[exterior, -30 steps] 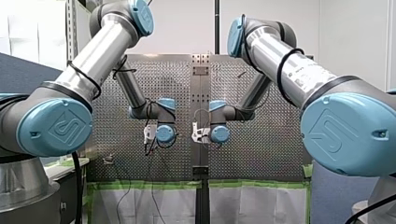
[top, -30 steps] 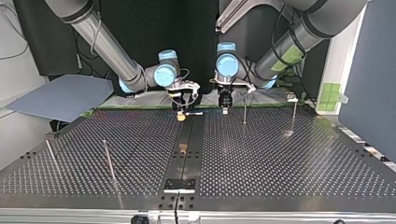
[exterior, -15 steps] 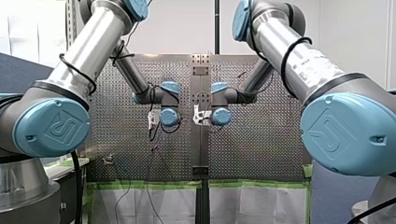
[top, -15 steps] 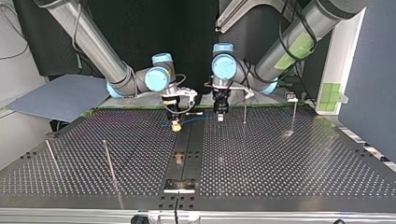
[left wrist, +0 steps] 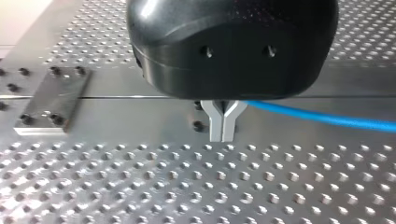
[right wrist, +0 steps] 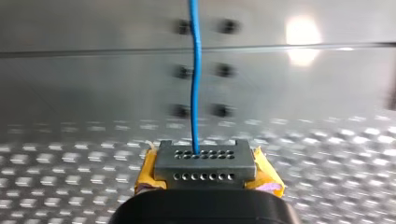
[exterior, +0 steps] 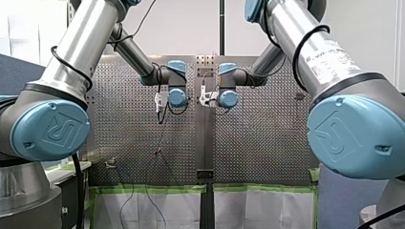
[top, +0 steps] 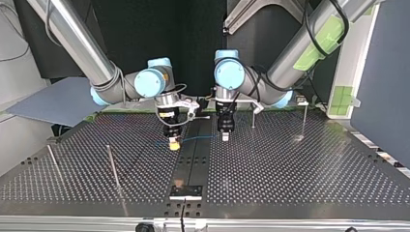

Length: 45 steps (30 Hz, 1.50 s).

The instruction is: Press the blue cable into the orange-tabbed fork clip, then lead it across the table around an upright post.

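my right gripper (top: 173, 143): yellow pads clamped on the cable (top: 196, 138), low over the table (top: 290, 169), left of its centre strip in the top view.
cable: blue, stretched across that strip between both grippers.
my left gripper (top: 225, 137): metal fingers pinched together on the cable.

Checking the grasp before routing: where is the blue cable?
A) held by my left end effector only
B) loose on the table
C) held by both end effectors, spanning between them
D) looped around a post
C: my left end effector and my right end effector are each shut on the blue cable.
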Each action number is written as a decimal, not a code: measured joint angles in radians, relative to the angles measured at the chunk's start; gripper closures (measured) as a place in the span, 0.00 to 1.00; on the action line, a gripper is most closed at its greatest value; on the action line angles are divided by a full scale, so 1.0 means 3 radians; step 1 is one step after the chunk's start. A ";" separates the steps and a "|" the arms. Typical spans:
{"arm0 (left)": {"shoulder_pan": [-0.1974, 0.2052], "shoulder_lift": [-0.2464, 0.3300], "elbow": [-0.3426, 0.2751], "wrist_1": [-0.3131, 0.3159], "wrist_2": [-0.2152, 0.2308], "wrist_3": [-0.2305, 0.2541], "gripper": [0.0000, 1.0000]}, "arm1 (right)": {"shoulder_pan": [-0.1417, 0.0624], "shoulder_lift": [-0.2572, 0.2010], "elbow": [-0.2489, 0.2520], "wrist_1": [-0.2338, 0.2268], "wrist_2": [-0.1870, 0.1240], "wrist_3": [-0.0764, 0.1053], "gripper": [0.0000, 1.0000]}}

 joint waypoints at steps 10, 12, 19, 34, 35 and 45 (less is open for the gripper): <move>-0.0041 0.0131 0.0137 -0.0095 0.0008 -0.0032 1.00 | -0.0019 -0.0286 -0.0063 0.0093 0.0000 0.0005 1.00; -0.0042 0.0140 0.0181 -0.0145 0.0008 -0.0037 1.00 | -0.0019 -0.0311 -0.0085 0.0108 0.0001 0.0005 1.00; -0.0053 0.0144 0.0352 -0.0272 0.0009 -0.0063 1.00 | -0.0022 -0.0381 -0.0143 0.0159 0.0002 0.0005 1.00; -0.0138 0.0147 0.0768 -0.0668 -0.0009 -0.0018 1.00 | -0.0126 -0.0570 -0.0253 0.0425 -0.0002 0.0054 1.00; -0.0144 0.0147 0.0792 -0.0694 -0.0009 -0.0007 1.00 | -0.0136 -0.0587 -0.0255 0.0443 -0.0003 0.0057 1.00; -0.0230 0.0143 0.1094 -0.0989 -0.0012 0.0087 1.00 | -0.0238 -0.0704 -0.0303 0.0642 -0.0003 0.0080 1.00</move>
